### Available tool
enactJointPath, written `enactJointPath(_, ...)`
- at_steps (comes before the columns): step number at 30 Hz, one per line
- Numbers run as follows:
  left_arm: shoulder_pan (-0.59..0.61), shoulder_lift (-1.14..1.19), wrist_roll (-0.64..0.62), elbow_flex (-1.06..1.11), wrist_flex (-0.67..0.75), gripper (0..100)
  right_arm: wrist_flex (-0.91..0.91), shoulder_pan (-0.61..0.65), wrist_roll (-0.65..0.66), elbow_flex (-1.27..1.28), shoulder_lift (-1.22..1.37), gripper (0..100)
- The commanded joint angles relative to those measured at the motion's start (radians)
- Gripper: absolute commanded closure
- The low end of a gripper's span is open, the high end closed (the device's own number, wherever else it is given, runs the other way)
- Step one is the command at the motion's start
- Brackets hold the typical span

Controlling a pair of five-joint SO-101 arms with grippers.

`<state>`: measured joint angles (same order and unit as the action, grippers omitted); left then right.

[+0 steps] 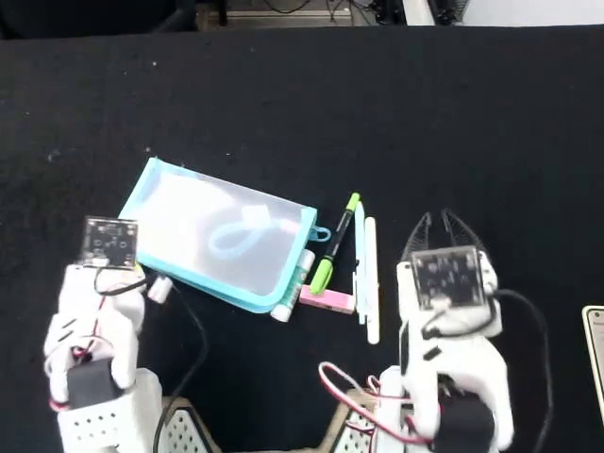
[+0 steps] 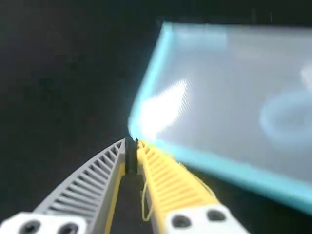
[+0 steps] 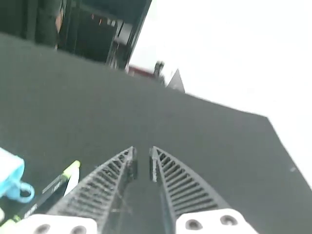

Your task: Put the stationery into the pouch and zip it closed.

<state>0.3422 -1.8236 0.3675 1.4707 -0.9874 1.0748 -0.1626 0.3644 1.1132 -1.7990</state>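
The translucent pouch (image 1: 217,236) with a cyan border lies flat left of centre, its mouth toward the stationery. A white stick (image 1: 293,285) lies just outside that mouth. Beside it lie a green highlighter (image 1: 335,243), two white pens (image 1: 366,278) and a pink eraser (image 1: 327,301). My left gripper (image 2: 130,144) is shut at the pouch's (image 2: 229,97) near left corner, and its tips hover near the cyan edge. My right gripper (image 1: 440,220) hovers right of the pens, slightly open and holding nothing. In the right wrist view, the highlighter (image 3: 61,178) lies beside that gripper (image 3: 142,155).
Black cloth (image 1: 311,113) covers the whole table, with wide free room at the back. A white object (image 1: 595,344) sits at the right edge. Cables trail from both arm bases at the front.
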Motion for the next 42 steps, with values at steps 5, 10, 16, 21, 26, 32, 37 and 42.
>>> enactJointPath(5, 0.07, 0.0, 0.006, -0.483, -0.035, 95, 0.006, -0.011, 0.008, -0.288, -0.082, 94.2)
enactJointPath(10, 0.067, 0.003, 0.005, -0.699, -0.086, 95, 0.005, -0.011, 0.008, -0.479, -0.036, 94.2)
enactJointPath(16, 0.067, 0.043, 0.005, -0.728, -0.089, 95, 0.064, -0.009, -0.011, -0.727, 0.229, 94.2)
enactJointPath(21, 0.067, 0.293, 0.005, -0.737, -0.083, 95, 0.155, -0.009, -0.083, -0.822, 0.483, 94.2)
enactJointPath(26, 0.067, 0.595, 0.005, -0.728, -0.118, 95, 0.195, -0.005, -0.092, -0.8, 0.705, 94.1)
enactJointPath(32, -0.039, 0.758, -0.029, -0.664, -0.161, 95, 0.195, 0.176, -0.092, -0.671, 0.97, 94.1)
enactJointPath(37, -0.145, 0.779, -0.184, -0.469, -0.005, 84, -0.037, 0.315, -0.092, -0.452, 1.106, 94.1)
enactJointPath(42, -0.217, 0.753, -0.292, -0.245, 0.215, 78, -0.313, 0.388, -0.101, -0.203, 1.178, 94.1)
